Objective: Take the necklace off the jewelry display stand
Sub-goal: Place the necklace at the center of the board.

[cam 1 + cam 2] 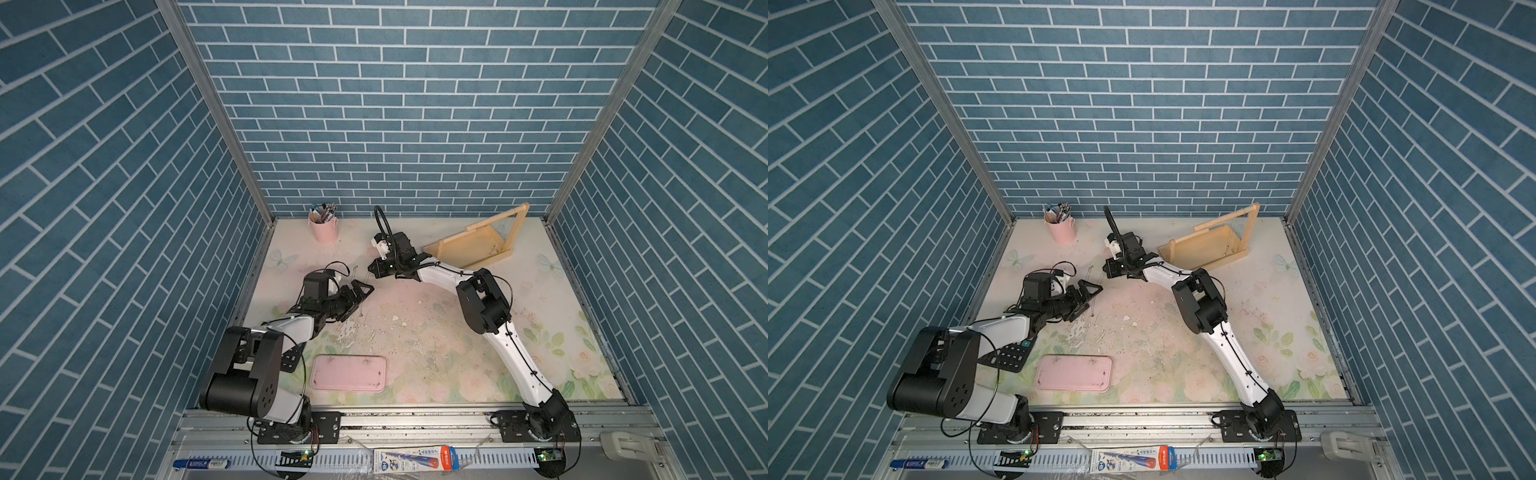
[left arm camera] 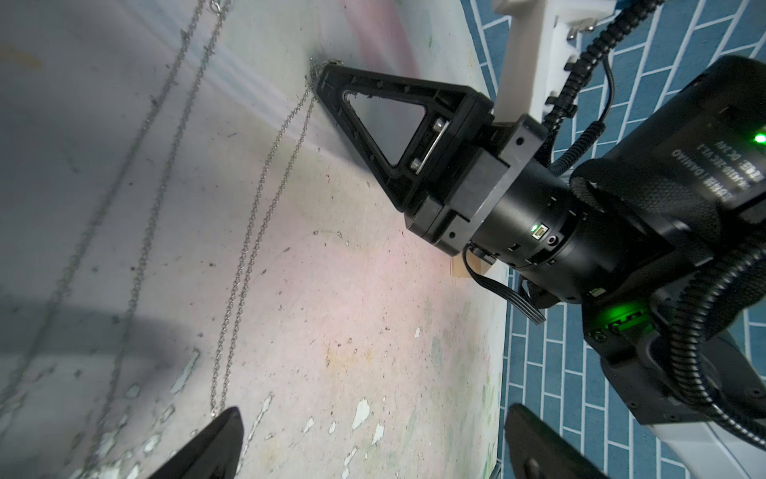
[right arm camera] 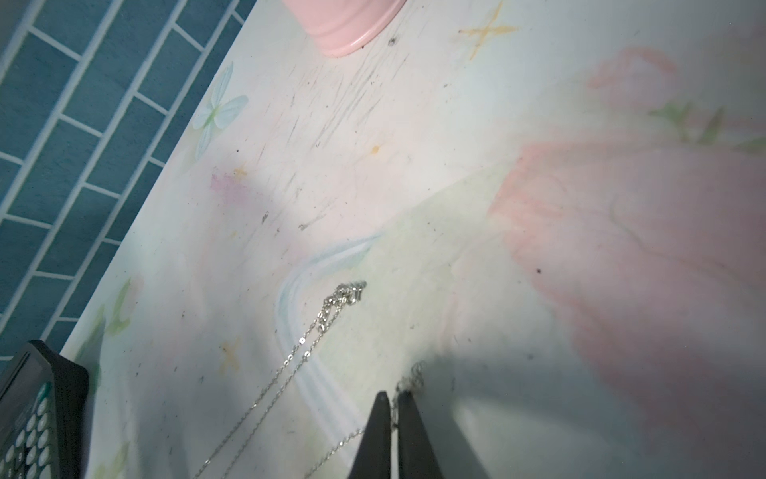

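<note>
The table [image 1: 436, 340] carries the stand [image 1: 469, 249] at its rear right corner, angled, with thin strands visible under the top bar in both top views. A pink tray [image 1: 347, 372] lies flat near the front edge; a calculator [image 1: 1011, 357] lies just left of it, partly under the left arm. A pink cup [image 1: 323, 227] of pens stands at the rear left. The left hand [image 1: 355, 300] is left of centre, released, jaws wide apart, gripping nothing. The right hand [image 3: 391, 398] faces it from close by, clenched on the necklace [image 2: 255, 249]. The necklace is off the stand and well apart from it, running from the right fingertips toward the left hand. A second chain [image 3: 348, 290] lies on the table just beside it.
</note>
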Robot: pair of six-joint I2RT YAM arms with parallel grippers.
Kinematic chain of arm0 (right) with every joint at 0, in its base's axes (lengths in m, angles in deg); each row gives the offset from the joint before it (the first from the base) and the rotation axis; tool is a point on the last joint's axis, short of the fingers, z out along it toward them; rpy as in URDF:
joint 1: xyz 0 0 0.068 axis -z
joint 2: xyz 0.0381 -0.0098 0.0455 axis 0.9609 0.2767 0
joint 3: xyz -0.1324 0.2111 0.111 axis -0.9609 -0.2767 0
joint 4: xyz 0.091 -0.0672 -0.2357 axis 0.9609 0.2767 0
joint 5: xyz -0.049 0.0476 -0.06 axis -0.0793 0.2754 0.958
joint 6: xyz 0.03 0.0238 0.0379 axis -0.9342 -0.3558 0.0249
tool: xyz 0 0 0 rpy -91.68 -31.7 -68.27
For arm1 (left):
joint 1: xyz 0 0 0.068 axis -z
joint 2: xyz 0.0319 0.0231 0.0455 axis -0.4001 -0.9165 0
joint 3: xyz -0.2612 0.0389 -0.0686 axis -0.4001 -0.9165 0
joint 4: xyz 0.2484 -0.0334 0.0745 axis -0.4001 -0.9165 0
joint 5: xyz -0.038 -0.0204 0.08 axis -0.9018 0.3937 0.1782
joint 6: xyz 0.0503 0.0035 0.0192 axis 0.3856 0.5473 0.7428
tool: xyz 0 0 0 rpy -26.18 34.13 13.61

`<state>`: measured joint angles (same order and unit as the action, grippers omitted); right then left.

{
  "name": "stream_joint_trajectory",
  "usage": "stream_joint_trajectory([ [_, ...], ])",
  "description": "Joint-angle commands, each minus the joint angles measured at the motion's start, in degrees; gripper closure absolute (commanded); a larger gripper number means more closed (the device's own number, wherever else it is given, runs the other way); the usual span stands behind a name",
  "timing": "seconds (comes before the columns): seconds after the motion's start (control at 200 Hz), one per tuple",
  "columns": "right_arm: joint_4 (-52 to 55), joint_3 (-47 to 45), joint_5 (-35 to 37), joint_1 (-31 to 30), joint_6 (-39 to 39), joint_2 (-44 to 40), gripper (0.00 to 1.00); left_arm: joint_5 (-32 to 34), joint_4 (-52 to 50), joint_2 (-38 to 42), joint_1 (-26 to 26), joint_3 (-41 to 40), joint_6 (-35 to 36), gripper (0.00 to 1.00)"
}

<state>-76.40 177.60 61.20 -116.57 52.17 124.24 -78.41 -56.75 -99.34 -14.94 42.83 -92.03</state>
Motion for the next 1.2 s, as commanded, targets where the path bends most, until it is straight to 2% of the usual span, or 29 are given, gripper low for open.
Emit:
stream_joint_trajectory([
  [0.0, 0.80, 2.00, -0.88, 0.17, -0.31, 1.54, 0.90, -0.54, 0.28, -0.55, -0.03, 0.74, 0.97, 0.01],
  [0.35, 1.58, 2.37, -0.88, 0.23, -0.05, 1.56, 0.81, -0.80, 0.00, -0.23, -0.56, 0.47, 1.04, 0.01],
  [0.705, 2.99, 2.29, -0.27, 0.27, 0.97, 0.97, 0.68, -0.98, -0.31, -0.03, -0.56, 0.57, 1.03, 0.01],
  [1.195, 4.44, 4.30, -0.62, 0.66, 1.19, 0.55, 0.62, -0.98, -0.88, 0.55, -0.65, 0.91, 1.22, 0.01],
])
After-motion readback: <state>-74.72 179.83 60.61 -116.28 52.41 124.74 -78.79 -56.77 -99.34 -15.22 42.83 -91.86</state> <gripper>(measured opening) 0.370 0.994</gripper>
